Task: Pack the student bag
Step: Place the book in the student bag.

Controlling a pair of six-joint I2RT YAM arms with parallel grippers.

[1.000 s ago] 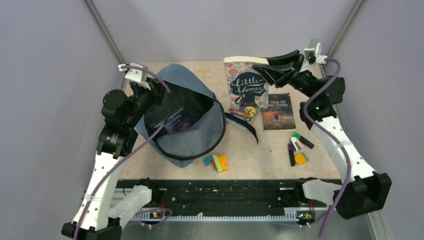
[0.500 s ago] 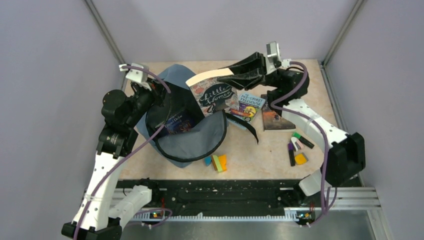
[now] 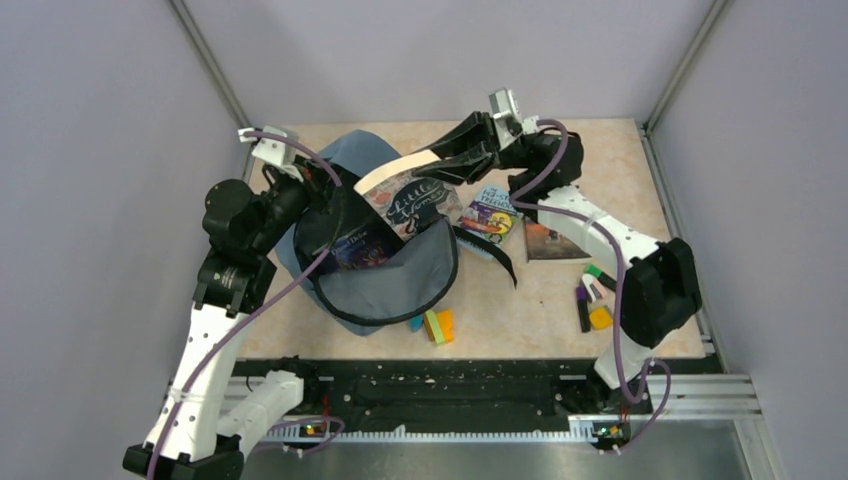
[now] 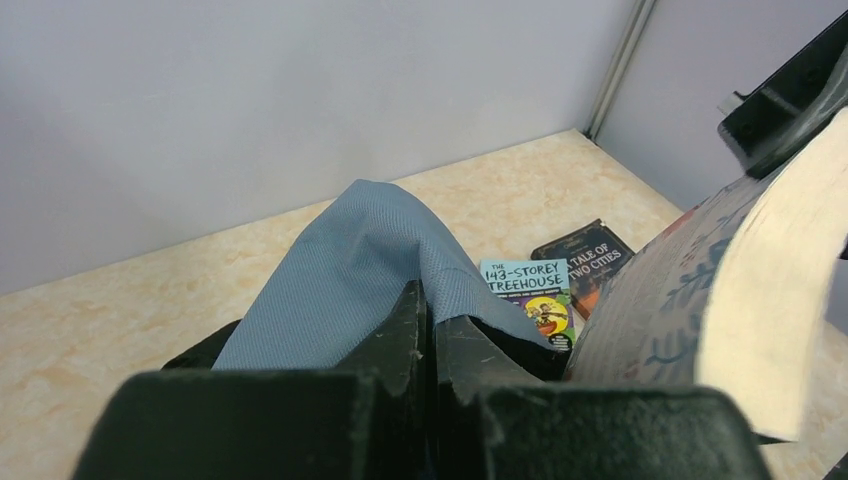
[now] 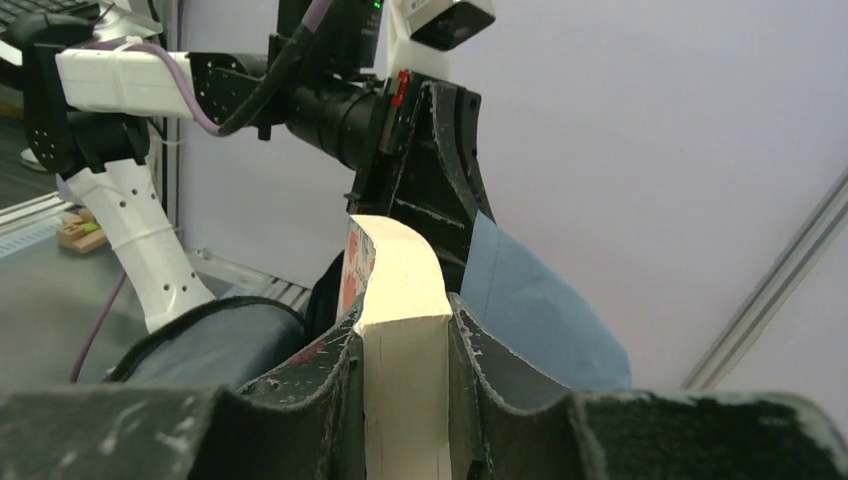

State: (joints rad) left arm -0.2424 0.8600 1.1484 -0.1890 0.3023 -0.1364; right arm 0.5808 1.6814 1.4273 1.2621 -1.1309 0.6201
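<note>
My right pincer [image 3: 437, 163] is clenched on the cream page edge of the Little Women book [image 3: 410, 200]. In the right wrist view the two fingers [image 5: 320, 395] press flat on either side of the page block. The student bag [image 3: 385, 285] lies on the left half of the table [image 3: 620, 160], toward its far left corner, with its mouth gaping upward and to the right so the dark lining shows. My left pincer [image 3: 318, 190] is shut on the bag's far rim. In its own view the blue fabric rises right out of the closed fingertips [image 4: 410, 330], so I judge it is what props the mouth open. What matters next is how the book lies to that mouth. From my right pincer the opening is down and to the left, toward the near left of the table. The book's long axis slopes across that direction, down and to the right, its gripped end high and its free corner low over the opening, just inside the near flap. Another dark book [image 3: 352, 245] already sits in there, against the left side. The right arm is the only one placed to feed the book in, and I think it should slide along its own length, not drop flat. The Treehouse book [image 3: 492, 212] lies just right of the bag.
</note>
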